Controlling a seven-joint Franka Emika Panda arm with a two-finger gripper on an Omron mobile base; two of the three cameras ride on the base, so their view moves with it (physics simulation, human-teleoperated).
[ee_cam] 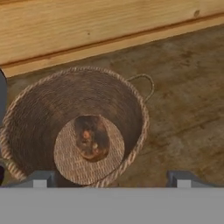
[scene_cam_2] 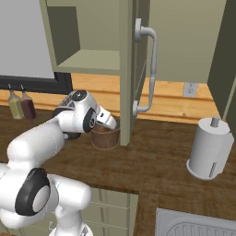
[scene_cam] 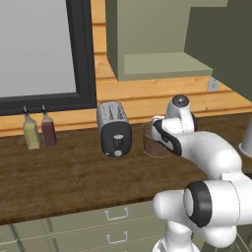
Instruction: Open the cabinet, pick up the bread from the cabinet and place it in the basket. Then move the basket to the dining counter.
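The round woven basket (ee_cam: 133, 103) stands on the wood counter (scene_cam: 64, 172) by the wall. The bread (ee_cam: 92, 138), a small brown lump, lies on the basket's bottom. My gripper (ee_cam: 111, 178) hangs straight above the basket's mouth, open, with nothing between its fingers. In the right base view the gripper (scene_cam_2: 109, 124) sits just over the basket (scene_cam_2: 106, 138). In the left base view my arm covers part of the basket (scene_cam: 149, 145). Above, the olive cabinet (scene_cam_2: 87, 60) stands open, with its door (scene_cam_2: 126, 69) swung out and edge-on beside the basket. The dining counter is out of view.
A silver toaster (scene_cam: 114, 129) stands left of the basket, and two bottles (scene_cam: 39, 131) stand further left under the window. On the right are a paper towel roll (scene_cam_2: 209, 150) and a sink corner (scene_cam_2: 198, 226). The door's bar handle (scene_cam_2: 151, 69) juts out.
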